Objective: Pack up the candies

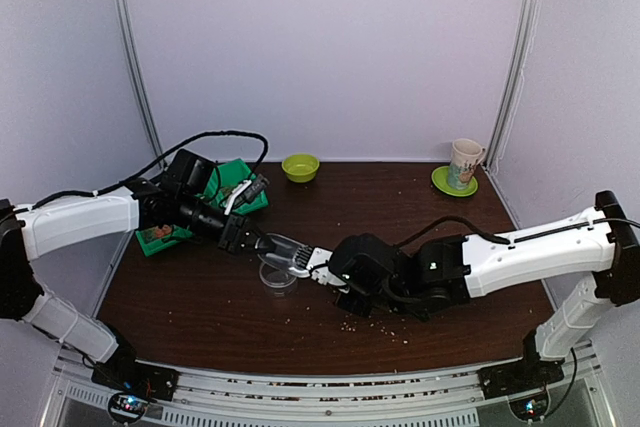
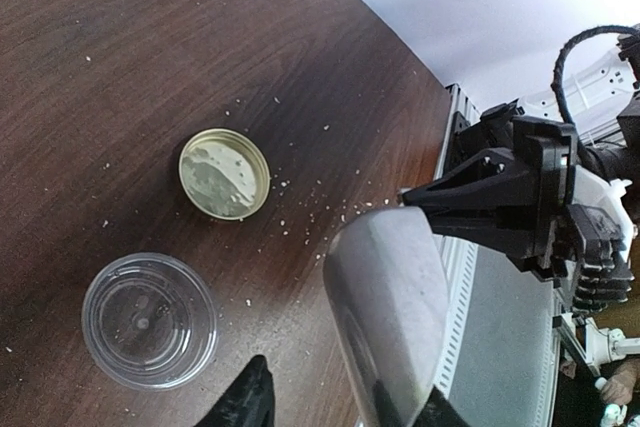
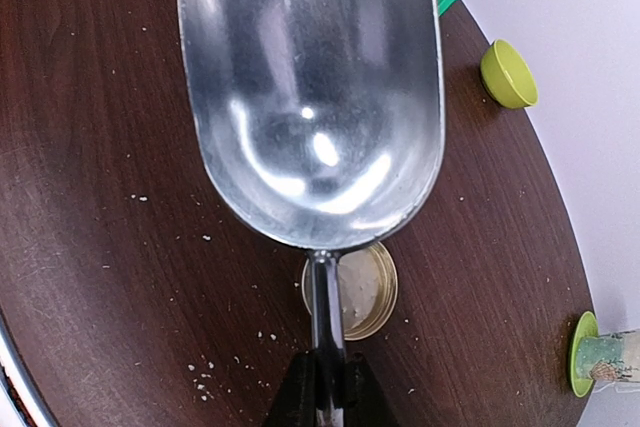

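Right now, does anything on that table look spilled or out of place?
Yes. Pale crumbs are scattered across the table, thickest by the near edge. The metal scoop and the clear cup are both empty.

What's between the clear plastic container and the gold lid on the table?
Between the clear container and the gold lid there is only bare dark tabletop, as the left wrist view shows.

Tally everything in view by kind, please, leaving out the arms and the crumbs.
Scoop: 1
Clear cup: 1
Lid: 1
Green bowl: 1
Mug: 1
Saucer: 1
Green tray: 1, partly hidden by the left arm
Total: 7
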`<state>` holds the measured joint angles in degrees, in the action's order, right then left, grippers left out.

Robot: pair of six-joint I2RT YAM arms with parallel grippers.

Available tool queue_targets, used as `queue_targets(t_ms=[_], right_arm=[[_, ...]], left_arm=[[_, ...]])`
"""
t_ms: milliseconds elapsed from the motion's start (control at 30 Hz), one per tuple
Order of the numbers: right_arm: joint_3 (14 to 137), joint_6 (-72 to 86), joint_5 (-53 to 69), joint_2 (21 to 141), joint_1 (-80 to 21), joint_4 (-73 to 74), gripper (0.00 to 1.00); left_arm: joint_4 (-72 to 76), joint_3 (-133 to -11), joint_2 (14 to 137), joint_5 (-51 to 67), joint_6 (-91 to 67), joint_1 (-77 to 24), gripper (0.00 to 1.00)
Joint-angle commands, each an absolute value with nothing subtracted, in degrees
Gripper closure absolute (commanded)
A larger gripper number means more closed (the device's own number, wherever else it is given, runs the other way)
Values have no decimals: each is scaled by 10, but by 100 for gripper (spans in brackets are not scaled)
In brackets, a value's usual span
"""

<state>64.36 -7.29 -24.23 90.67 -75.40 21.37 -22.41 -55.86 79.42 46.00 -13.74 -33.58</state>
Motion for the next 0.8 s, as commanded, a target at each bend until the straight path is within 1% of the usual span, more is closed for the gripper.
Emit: queue_targets(t_ms=[0,133,233,300,467,500,567,600,633,667,767], right_arm=[[665,-70,-262,914,-759,218,100],[670,-72,-265,918,-761,221,100],[670,-71,-267,919,-762,220,100],[669,-70,-269,919,-763,219,100],[663,-71,-274,916,-764,214,100],[661,-73,-277,914,-763,213,97],[650,-77,-283,906,-764,202,87],[641,-81,-284,899,-763,194,81],[631,-86,-284,891,-764,184,72],[621,-89,-282,882,-764,171,66],[578,-104,-271,844,-763,125,54]], left_arm=[[-215,-576,799,475,-131,-340,64],[-215,-577,801,477,-132,-341,78],[-215,-577,802,478,-132,-342,93],[-215,-578,802,478,-133,-341,100],[-216,-579,802,481,-133,-342,100],[-216,-579,802,481,-133,-341,100],[-216,-579,802,481,-133,-342,100],[-216,-579,802,482,-133,-341,100],[-215,-579,801,484,-133,-342,100],[-216,-579,801,486,-132,-341,100],[-212,-579,798,494,-133,-341,100]])
